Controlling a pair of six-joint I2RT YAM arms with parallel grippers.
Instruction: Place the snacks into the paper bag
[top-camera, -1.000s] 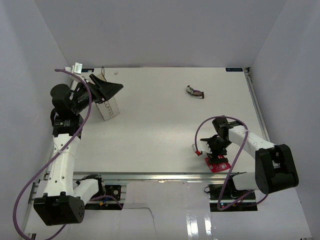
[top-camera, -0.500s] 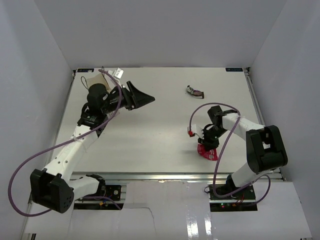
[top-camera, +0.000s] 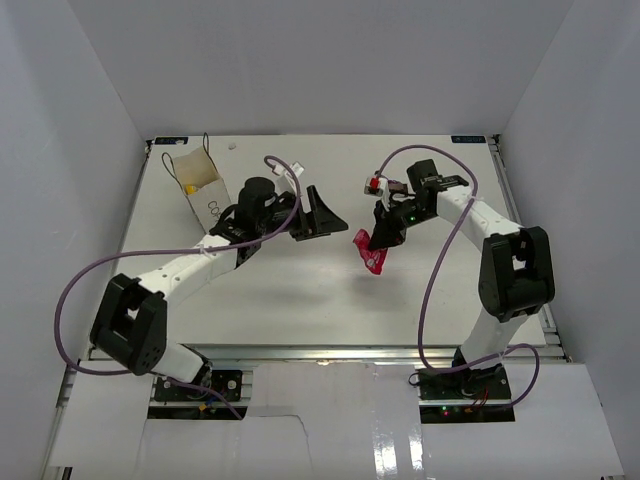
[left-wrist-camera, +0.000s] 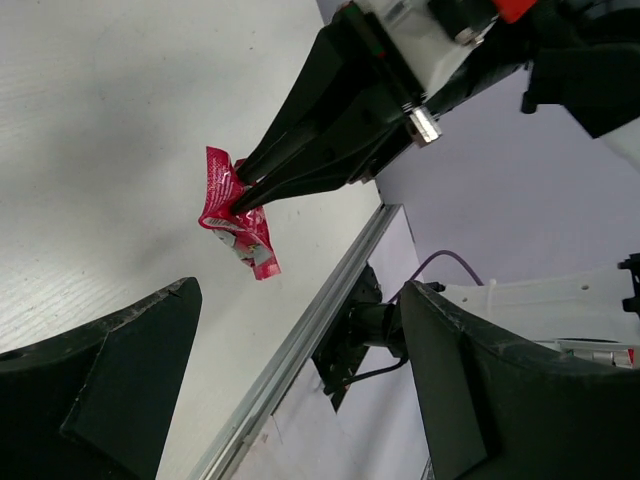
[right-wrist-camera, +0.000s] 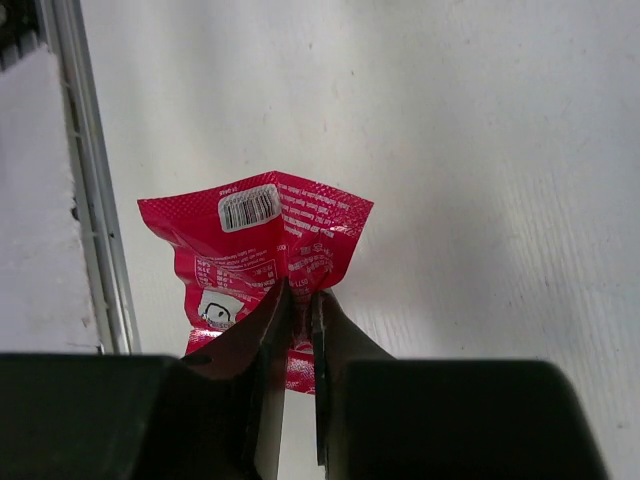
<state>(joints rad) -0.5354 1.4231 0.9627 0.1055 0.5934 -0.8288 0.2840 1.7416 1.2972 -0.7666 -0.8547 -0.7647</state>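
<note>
Showing a pink-red snack packet (top-camera: 371, 252) pinched in the right jaws, the overhead view places it near the middle of the white counter (top-camera: 300, 300), hanging below the fingertips and apparently clear of the surface. The right arm (top-camera: 452, 206) reaches in from the far right side. In the right wrist view the two dark fingers (right-wrist-camera: 275, 330) meet tightly on the lower middle of the packet (right-wrist-camera: 250, 245), creasing the foil; a barcode label (right-wrist-camera: 248, 207) faces the camera, and a metal rail (right-wrist-camera: 92, 200) runs along the left edge. The left wrist view shows the same packet (left-wrist-camera: 232, 212) dangling from the closed tips, crumpled and tilted, with the counter's rail (left-wrist-camera: 300, 345) below it. The left arm (top-camera: 180, 270) stretches across the counter; the left jaws stand wide apart with nothing between them, pointed toward the packet but not touching it. The paper bag (top-camera: 207, 200) stands upright at the far left corner, well apart from the held packet, its mouth open upward, thin dark handles raised, and a yellow snack (top-camera: 190, 187) visible inside.
</note>
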